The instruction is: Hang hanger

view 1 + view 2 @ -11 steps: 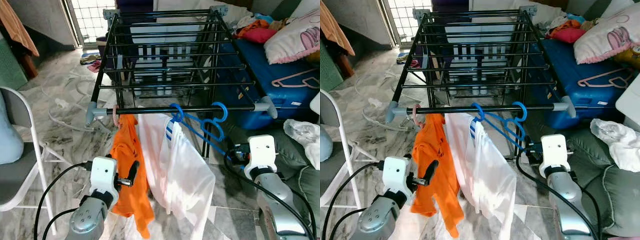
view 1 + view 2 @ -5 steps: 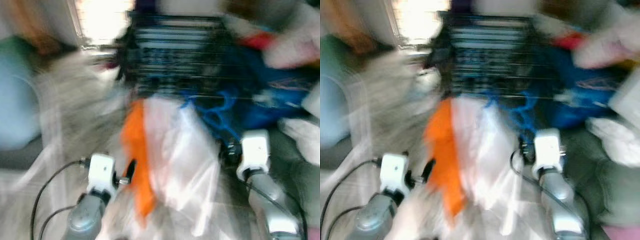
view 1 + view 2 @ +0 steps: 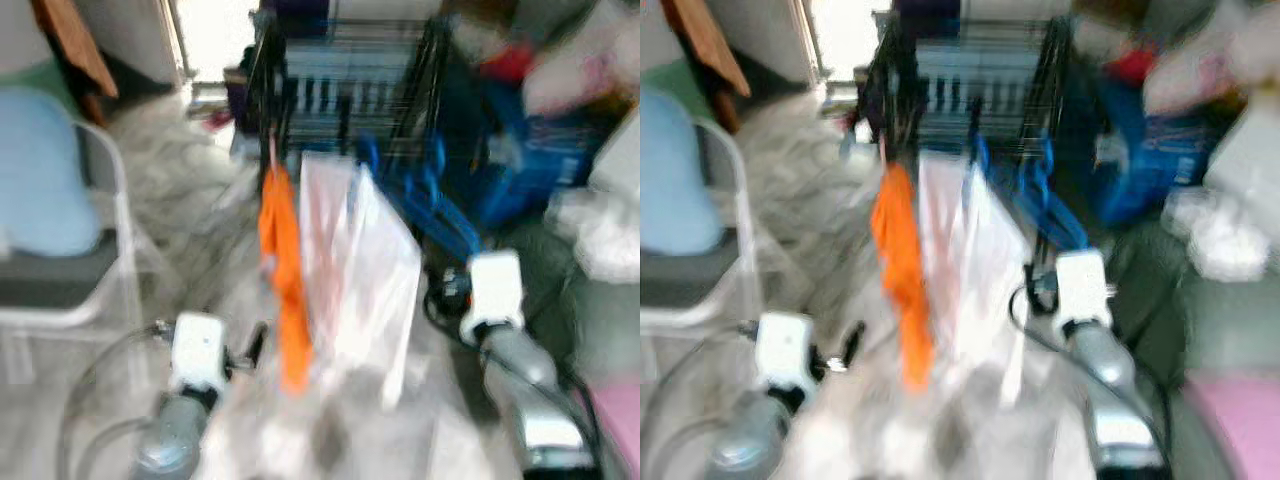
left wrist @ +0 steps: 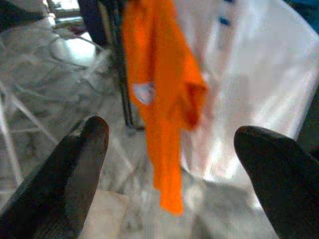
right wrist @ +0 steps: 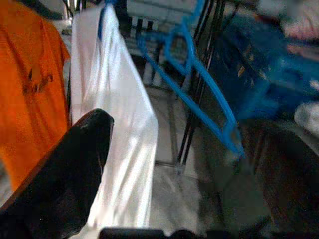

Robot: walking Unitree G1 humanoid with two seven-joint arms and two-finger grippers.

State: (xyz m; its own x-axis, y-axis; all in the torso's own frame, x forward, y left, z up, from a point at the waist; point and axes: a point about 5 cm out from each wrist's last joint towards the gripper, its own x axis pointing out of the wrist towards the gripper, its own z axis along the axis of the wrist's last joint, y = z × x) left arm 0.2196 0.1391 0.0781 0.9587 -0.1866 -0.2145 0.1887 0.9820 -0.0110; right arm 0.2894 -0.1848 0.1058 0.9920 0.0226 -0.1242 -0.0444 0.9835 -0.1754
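Observation:
The views are blurred. A black drying rack [image 3: 350,60] stands ahead. From its front rail hang an orange shirt [image 3: 285,270], a white garment [image 3: 360,260] and an empty blue hanger [image 3: 430,200]. My left gripper [image 3: 255,345] is low, short of the orange shirt [image 4: 159,84]. In the left wrist view its fingers [image 4: 84,154] stand wide apart, open, with nothing between them. My right gripper [image 3: 445,290] is low beside the white garment [image 5: 114,99], just under the blue hanger [image 5: 199,84], open and touching neither. Both of its fingers [image 5: 84,149] show.
A white-framed chair with a light blue cushion [image 3: 50,200] stands at the left. A blue case [image 3: 540,160] and a heap of white cloth [image 3: 600,230] lie at the right, something pink [image 3: 615,420] at the bottom right. Marble floor [image 3: 190,200] lies around the rack.
The whole picture has shifted and blurred, so the camera has moved; the rack now looks smaller and farther. Both arms stay low in front, and the clothes and hanger remain on the rail.

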